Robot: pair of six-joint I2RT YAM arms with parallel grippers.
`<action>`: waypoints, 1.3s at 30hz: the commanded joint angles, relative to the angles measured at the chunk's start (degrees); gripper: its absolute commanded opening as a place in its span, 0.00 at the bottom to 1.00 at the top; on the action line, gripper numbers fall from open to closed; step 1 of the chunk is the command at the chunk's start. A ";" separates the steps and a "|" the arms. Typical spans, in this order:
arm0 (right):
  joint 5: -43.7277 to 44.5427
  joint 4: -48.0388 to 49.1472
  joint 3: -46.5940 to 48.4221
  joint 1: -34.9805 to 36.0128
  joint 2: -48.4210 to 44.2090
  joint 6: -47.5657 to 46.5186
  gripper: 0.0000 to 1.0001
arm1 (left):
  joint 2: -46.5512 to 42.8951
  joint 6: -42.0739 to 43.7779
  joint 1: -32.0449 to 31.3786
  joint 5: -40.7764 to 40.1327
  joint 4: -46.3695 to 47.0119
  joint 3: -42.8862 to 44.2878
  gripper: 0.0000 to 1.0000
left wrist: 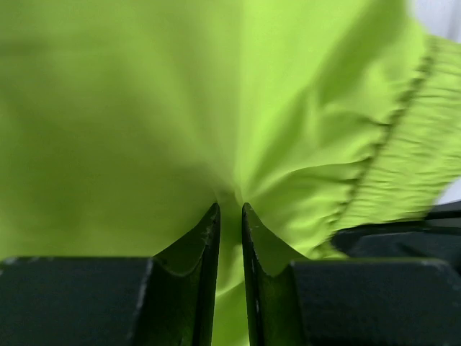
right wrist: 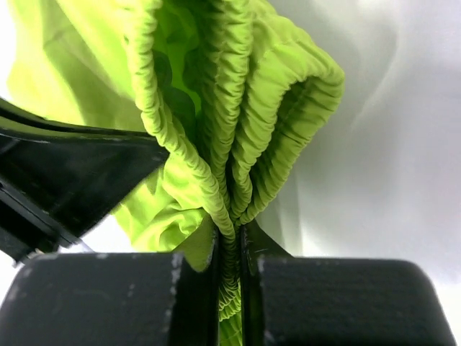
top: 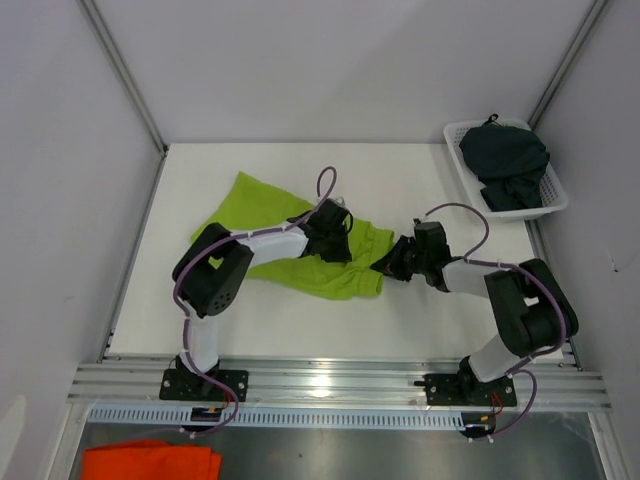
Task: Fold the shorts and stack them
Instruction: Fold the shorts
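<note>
The lime green shorts point(top: 268, 210) lie crumpled on the white table point(top: 400, 180), mid-left. My left gripper point(top: 335, 243) is shut on a pinch of their green fabric point(left wrist: 230, 223) near the middle. My right gripper point(top: 385, 266) is shut on the bunched elastic waistband point(right wrist: 229, 238) at the shorts' right end. The green cloth fills the left wrist view point(left wrist: 144, 108), and the gathered waistband rises above the jaws in the right wrist view point(right wrist: 238, 86). The dark navy-charcoal shorts point(top: 508, 162) sit heaped in a white basket point(top: 555, 205) at the far right corner.
An orange cloth point(top: 150, 462) lies below the table's front rail at the lower left. Grey walls and metal frame posts point(top: 125, 75) enclose the table. The left arm's black body point(right wrist: 65, 180) shows at the left of the right wrist view.
</note>
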 commanded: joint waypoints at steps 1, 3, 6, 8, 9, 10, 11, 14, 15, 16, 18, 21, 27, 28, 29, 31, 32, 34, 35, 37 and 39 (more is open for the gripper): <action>6.64 -20.28 3.33 -1.20 -6.43 -7.92 0.00 | -5.03 1.92 4.36 3.36 -2.94 -0.09 0.20; 6.12 -22.95 3.08 -2.43 -9.24 -9.85 0.00 | -6.43 2.88 6.31 4.43 -2.76 -0.35 0.20; 4.45 -26.47 2.90 -5.06 -11.10 -12.49 0.00 | -9.77 3.68 8.77 4.44 -2.67 -0.96 0.21; 4.27 -27.97 3.16 -5.86 -11.72 -14.33 0.00 | -11.62 4.29 8.95 4.52 -1.27 -2.19 0.22; 4.36 -28.32 3.25 -5.95 -11.81 -14.78 0.00 | -11.80 4.47 8.95 4.87 -0.13 -2.72 0.22; 4.44 -28.84 3.77 -5.95 -11.72 -15.13 0.00 | -11.80 4.47 8.95 6.36 0.57 -3.16 0.22; 4.36 -29.02 3.95 -6.04 -11.46 -15.74 0.00 | -11.45 4.47 8.95 7.07 1.19 -3.34 0.22; 3.92 -29.46 5.00 -6.04 -10.14 -16.36 0.00 | -9.96 4.21 8.95 9.88 3.91 -3.60 0.22; 3.57 -29.38 5.18 -6.04 -9.79 -16.62 0.00 | -8.74 3.94 8.95 10.41 5.14 -3.60 0.22; 3.48 -29.38 5.27 -6.04 -9.44 -16.71 0.00 | -8.12 3.77 8.95 11.20 6.02 -3.43 0.22; 3.39 -29.64 5.80 -6.04 -9.00 -16.98 0.00 | -6.02 3.16 8.95 12.96 8.04 -3.08 0.22; 3.74 -30.08 6.32 -6.04 -8.73 -17.15 0.00 | -3.90 2.54 8.87 12.00 7.36 -1.67 0.21; 6.02 -35.85 9.48 -5.95 -10.14 -18.38 0.00 | 1.11 1.83 8.87 6.99 5.16 0.52 0.19; 6.72 -37.97 11.84 -5.86 -10.14 -18.73 0.00 | 1.64 1.57 8.78 6.55 4.98 0.79 0.18; 8.21 -39.73 13.17 -5.95 -10.23 -19.35 0.00 | 2.43 1.39 8.69 6.20 4.98 0.88 0.18; 8.31 -44.04 16.50 -5.95 -10.84 -20.05 0.00 | 2.96 0.78 8.17 4.88 5.59 0.27 0.18; 8.31 -45.36 17.74 -5.86 -10.93 -19.79 0.00 | 3.31 0.17 7.81 4.62 6.37 0.09 0.18; 8.14 -49.57 22.29 -4.99 -11.02 -20.05 0.00 | 3.66 -0.89 6.68 3.22 6.82 -0.35 0.18; 8.57 -51.59 24.41 -3.42 -10.58 -20.06 0.00 | 3.84 -1.41 6.15 2.51 7.17 -0.35 0.18; 12.86 -58.18 28.80 -1.65 -9.00 -19.01 0.00 | 4.19 -3.43 4.66 -0.20 7.61 -0.87 0.18; 16.20 -63.10 34.87 0.55 -8.30 -17.69 0.00 | 4.19 -6.15 3.77 -1.36 8.93 -1.66 0.18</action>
